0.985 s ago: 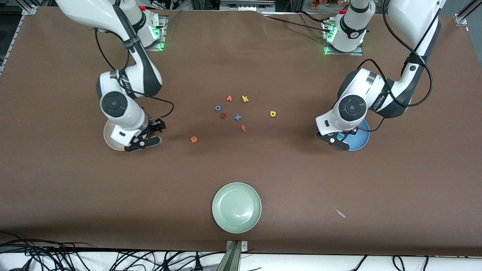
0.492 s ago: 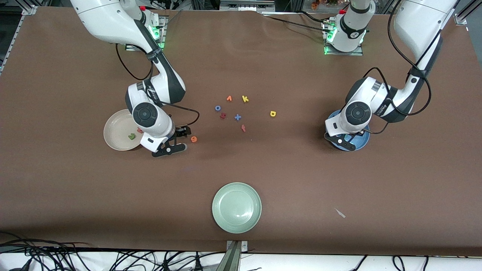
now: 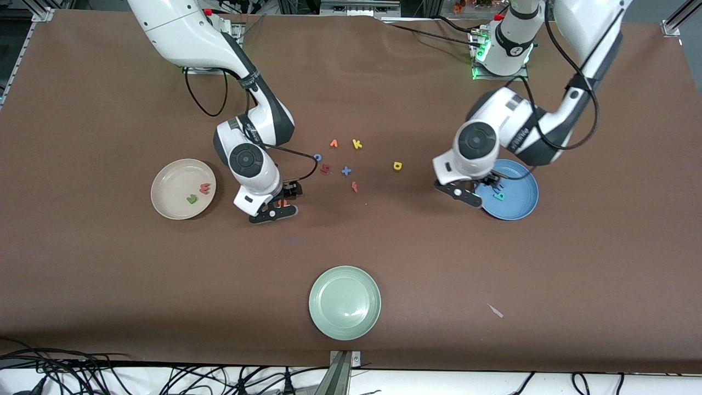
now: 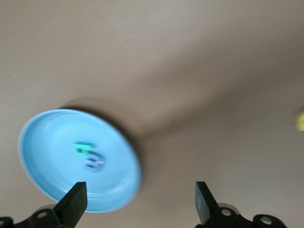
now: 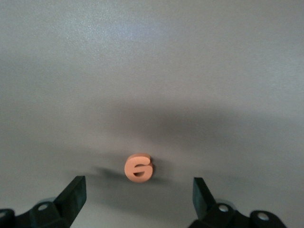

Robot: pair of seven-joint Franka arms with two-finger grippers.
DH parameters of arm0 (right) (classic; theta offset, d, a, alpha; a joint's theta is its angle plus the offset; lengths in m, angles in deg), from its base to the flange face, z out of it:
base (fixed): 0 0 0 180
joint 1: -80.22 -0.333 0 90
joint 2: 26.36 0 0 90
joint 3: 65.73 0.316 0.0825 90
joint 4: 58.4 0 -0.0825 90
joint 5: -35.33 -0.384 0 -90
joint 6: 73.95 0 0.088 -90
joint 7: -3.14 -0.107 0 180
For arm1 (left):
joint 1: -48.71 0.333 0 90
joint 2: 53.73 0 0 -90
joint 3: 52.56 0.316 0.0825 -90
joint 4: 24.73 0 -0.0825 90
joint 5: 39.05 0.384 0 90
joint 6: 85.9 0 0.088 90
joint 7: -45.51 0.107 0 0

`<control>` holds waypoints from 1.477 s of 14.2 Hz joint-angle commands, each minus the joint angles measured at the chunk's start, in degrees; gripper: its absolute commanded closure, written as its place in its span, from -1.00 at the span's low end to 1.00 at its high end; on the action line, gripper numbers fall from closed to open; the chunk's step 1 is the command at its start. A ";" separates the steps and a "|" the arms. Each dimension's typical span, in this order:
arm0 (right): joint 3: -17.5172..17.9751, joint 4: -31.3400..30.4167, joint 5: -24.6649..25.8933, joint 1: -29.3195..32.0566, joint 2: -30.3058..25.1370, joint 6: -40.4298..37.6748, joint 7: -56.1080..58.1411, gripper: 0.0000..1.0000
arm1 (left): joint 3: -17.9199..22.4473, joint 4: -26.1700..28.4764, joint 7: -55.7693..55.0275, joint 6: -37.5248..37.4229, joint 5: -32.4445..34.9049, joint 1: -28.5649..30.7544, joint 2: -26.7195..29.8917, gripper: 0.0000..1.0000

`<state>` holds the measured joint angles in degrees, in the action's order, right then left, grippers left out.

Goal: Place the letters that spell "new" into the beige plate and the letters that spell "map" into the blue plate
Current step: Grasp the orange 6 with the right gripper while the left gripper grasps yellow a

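The beige plate (image 3: 173,184) holds the green n (image 3: 192,199) and the pinkish-red w (image 3: 205,188). The orange e (image 3: 283,203) (image 5: 138,167) lies on the table between the fingers of my open right gripper (image 3: 278,205) (image 5: 137,192), which hangs low over it. In the blue plate (image 3: 520,204) (image 4: 52,142) lie a teal letter (image 3: 499,196) (image 4: 84,148) and the light blue m (image 4: 95,164). My left gripper (image 3: 476,187) (image 4: 139,197) is open and holds nothing, over that plate's rim on the side toward the table's middle. The yellow looped letter (image 3: 397,165) (image 4: 300,121) lies on the table.
A cluster of other letters lies mid-table: orange v (image 3: 333,144), yellow k (image 3: 357,144), blue o (image 3: 317,157), dark red h (image 3: 324,169), a blue cross (image 3: 346,171) and a red letter (image 3: 354,186). A pale green plate (image 3: 344,302) sits nearest the front camera.
My left gripper opened over the blue plate, left the light blue m there and shifted toward the table's middle. My right arm swung from the beige plate to over the orange e.
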<state>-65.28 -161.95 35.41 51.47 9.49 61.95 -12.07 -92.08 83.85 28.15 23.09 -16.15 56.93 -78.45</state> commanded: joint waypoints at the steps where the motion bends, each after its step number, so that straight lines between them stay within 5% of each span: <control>1: -0.36 1.51 -0.08 0.19 1.15 0.16 0.10 -0.91 | 0.06 -1.70 -11.60 -0.90 -3.81 -3.81 -0.67 -1.00; 6: -0.36 1.42 -0.08 0.10 2.47 2.26 0.01 -0.63 | 0.06 -3.64 -27.97 4.19 -4.79 -10.14 -6.28 -1.00; 12: -0.36 1.42 0.01 -0.42 2.65 2.35 0.53 -0.27 | 0.41 -2.24 -28.70 13.69 -3.47 -13.23 -12.18 -0.96; 15: -0.36 1.42 0.01 -0.34 2.65 2.35 0.89 0.02 | 0.41 0.57 -28.79 17.90 2.93 -13.14 -13.50 -0.93; 21: -0.36 1.34 0.01 -0.42 2.56 2.35 0.98 0.50 | 0.50 1.19 -28.79 18.44 6.64 -13.23 -15.79 -0.73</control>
<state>-65.60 -161.34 35.47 51.39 11.32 64.24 -11.79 -91.58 84.57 -0.37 40.91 -11.46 43.79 -93.74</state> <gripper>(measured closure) 0.643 0.115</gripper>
